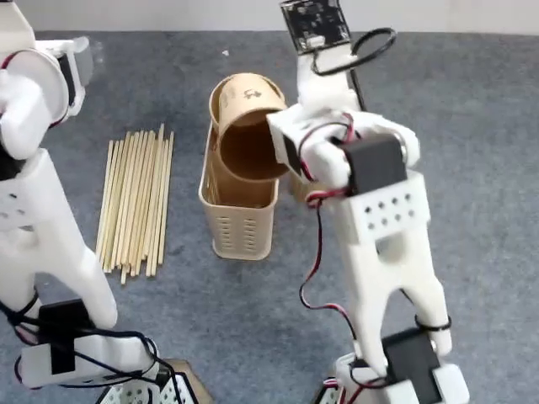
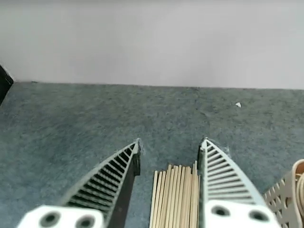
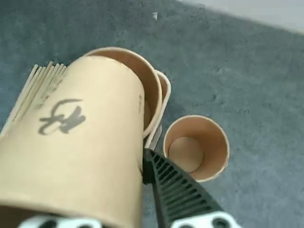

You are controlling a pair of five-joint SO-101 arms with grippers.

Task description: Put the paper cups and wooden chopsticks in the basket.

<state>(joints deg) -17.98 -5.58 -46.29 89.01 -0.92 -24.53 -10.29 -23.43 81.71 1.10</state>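
A bundle of wooden chopsticks [image 1: 135, 202] lies on the grey carpet left of the beige perforated basket [image 1: 240, 227]. My right gripper [image 1: 282, 139] is shut on a paper cup [image 1: 246, 105], held tilted over the basket's far end; in the right wrist view the cup [image 3: 80, 137] hides one finger. A second cup rim [image 3: 164, 90] shows just behind it. Another paper cup [image 3: 194, 147] stands upright on the carpet beside the basket. My left gripper [image 2: 171, 142] hangs open and empty above the chopsticks [image 2: 175, 194], not touching them.
The carpet runs back to a pale wall [image 2: 152, 42]. The basket's corner [image 2: 285, 199] is well below and to the right of the left gripper. Both arm bases stand at the near edge, the right arm [image 1: 379, 219] covering the ground right of the basket.
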